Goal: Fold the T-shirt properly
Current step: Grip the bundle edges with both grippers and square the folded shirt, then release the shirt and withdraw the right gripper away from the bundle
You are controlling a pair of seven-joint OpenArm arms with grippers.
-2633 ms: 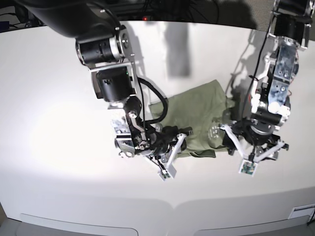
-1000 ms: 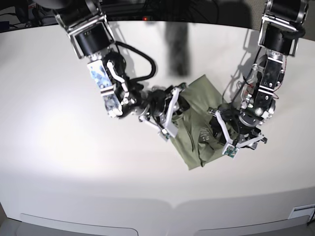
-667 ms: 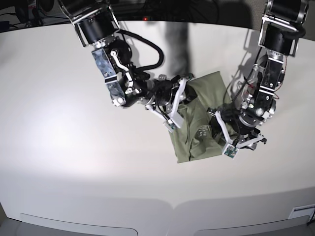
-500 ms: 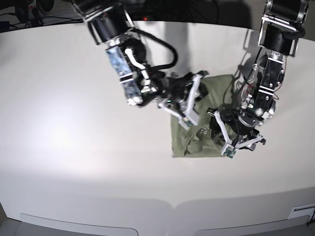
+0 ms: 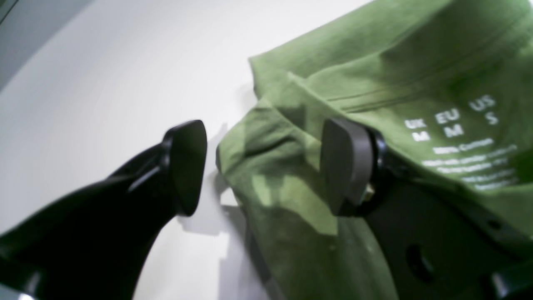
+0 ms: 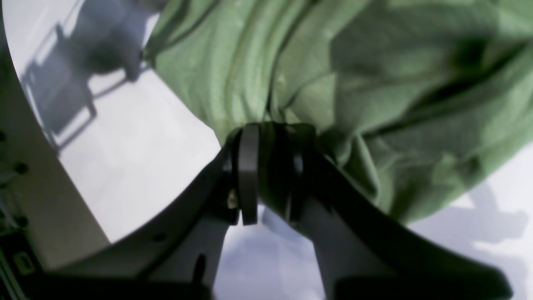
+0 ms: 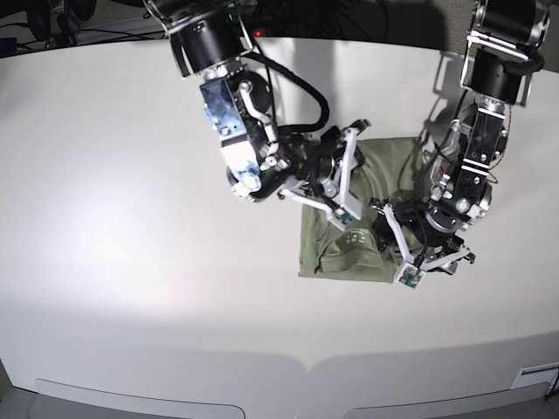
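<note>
Folded over now, T-shirt shows its label to left wrist only.

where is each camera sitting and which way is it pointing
Base: high above, looking down on the white table; both arms show.
Left wrist: behind the left gripper, low over the table, facing the shirt's printed label; open jaws straddle the shirt's edge.
Right wrist: behind the right gripper, facing bunched cloth; jaws shut on a fold.
Shared: all three show the green shirt and the white table; the label shows in the base and left wrist views.
</note>
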